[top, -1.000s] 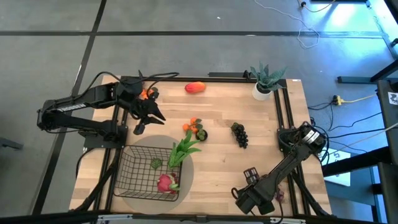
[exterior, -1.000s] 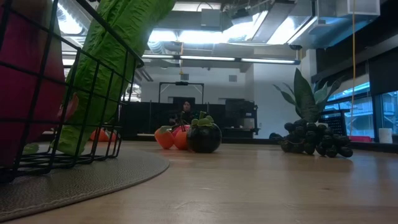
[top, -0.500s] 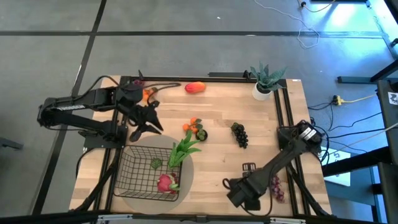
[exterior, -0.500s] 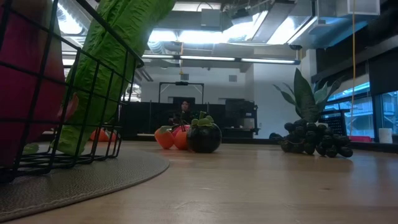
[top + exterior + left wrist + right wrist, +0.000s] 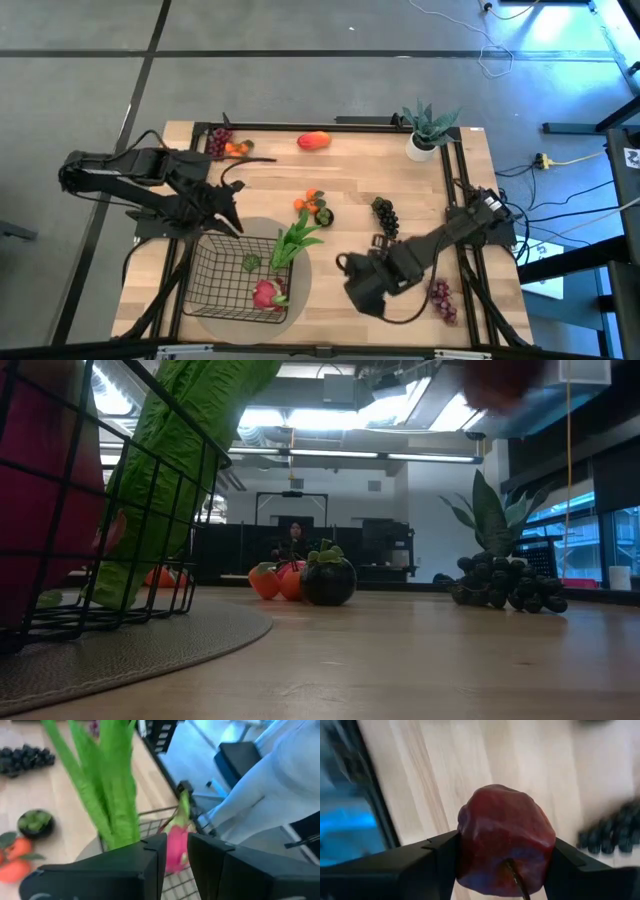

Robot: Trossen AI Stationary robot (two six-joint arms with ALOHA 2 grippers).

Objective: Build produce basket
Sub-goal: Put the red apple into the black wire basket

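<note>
The black wire basket (image 5: 205, 270) stands on a round grey mat at the near left. It holds a pink dragon fruit (image 5: 265, 293) and green leafy stalks (image 5: 295, 240) that lean over its right rim. Above the basket's far-left corner hovers my left gripper (image 5: 228, 218), its fingers a narrow gap apart with nothing between them. My right gripper (image 5: 362, 290) hangs over the table right of the basket, shut on a dark red round fruit (image 5: 505, 830). That fruit also shows as a blur at the top of the low view (image 5: 500, 380). My right gripper pinches the dark red fruit between its two fingers (image 5: 420, 865), one on each opposite side of it (image 5: 465, 845). The fingers come from above, pointing steeply down. The fruit is lifted clear of the table, with a thin stem showing at its nearer face.
A red-purple grape bunch (image 5: 440, 300) lies near the front right. Dark grapes (image 5: 385, 215), small oranges with a dark round fruit (image 5: 315, 207), a red-orange mango (image 5: 314, 141), and more grapes at the far left (image 5: 220, 143) lie on the table. A potted plant (image 5: 425, 130) stands far right.
My right gripper has risen from the near right edge and swung toward the table's middle and the basket, turning as it went; the dark red fruit now shows at the top of the low view. My left gripper has moved toward the near edge, over the basket's far-left corner.
</note>
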